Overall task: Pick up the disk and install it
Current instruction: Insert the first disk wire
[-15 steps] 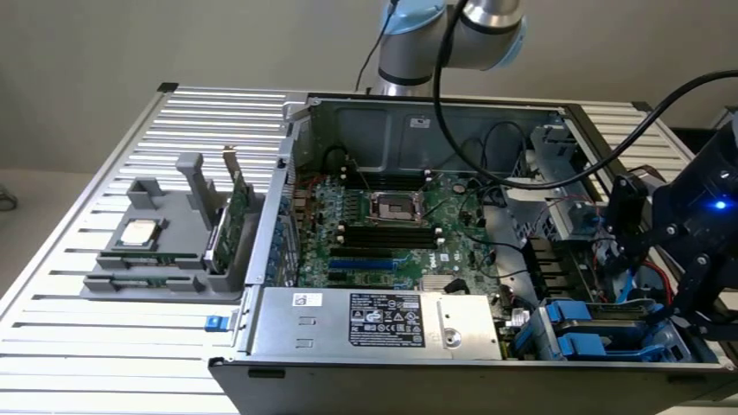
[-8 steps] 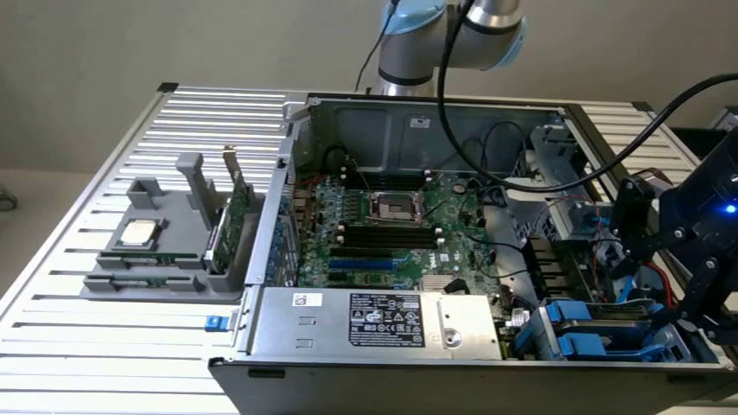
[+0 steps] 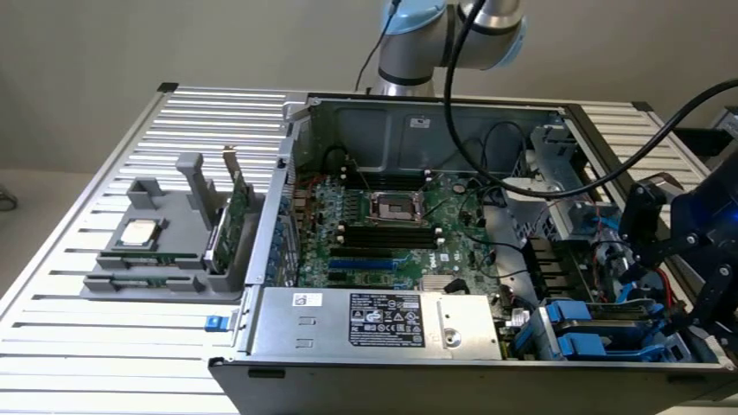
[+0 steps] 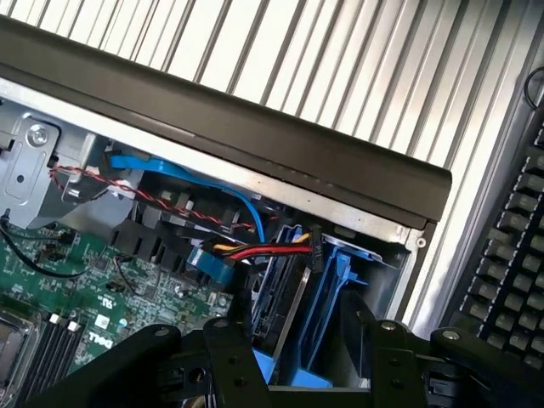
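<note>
The disk stands on edge in the drive bay at the corner of the open computer case, its dark body and silver edge beside a blue carrier frame. A red, yellow and black cable runs to its end. My gripper hangs just above it, open, with one black finger on each side and nothing between them. In the exterior view the gripper is at the case's right end, over the blue carriers.
The motherboard with its empty socket fills the case's middle, and the power supply lies at the front. A grey holder with a processor chip and a green card stands at the exterior view's left. A keyboard lies outside the case wall.
</note>
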Robot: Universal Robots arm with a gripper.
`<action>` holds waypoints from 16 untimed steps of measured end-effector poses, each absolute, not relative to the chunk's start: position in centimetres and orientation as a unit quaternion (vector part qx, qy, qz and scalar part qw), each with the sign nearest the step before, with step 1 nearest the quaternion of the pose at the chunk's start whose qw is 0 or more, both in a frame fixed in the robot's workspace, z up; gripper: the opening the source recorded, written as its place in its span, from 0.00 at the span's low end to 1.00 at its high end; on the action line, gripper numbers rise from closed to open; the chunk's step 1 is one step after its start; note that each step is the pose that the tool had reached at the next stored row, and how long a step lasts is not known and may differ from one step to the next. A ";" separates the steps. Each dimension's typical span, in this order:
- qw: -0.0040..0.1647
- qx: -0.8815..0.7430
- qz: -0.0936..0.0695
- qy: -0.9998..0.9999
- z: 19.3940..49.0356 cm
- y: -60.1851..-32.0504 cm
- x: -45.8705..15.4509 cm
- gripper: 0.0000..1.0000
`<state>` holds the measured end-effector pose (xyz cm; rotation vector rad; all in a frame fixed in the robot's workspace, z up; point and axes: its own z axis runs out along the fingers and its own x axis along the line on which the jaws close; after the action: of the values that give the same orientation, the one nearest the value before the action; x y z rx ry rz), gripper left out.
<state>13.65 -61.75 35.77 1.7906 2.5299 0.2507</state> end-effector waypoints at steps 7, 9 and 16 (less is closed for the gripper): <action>0.015 0.576 0.082 0.813 34.9 -62.1 14.0 0.55; 0.014 0.576 0.084 0.813 34.7 -62.1 14.0 0.55; 0.007 0.568 0.093 0.818 34.3 -62.1 14.5 0.55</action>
<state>14.48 -62.13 34.31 1.7765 2.5574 0.2904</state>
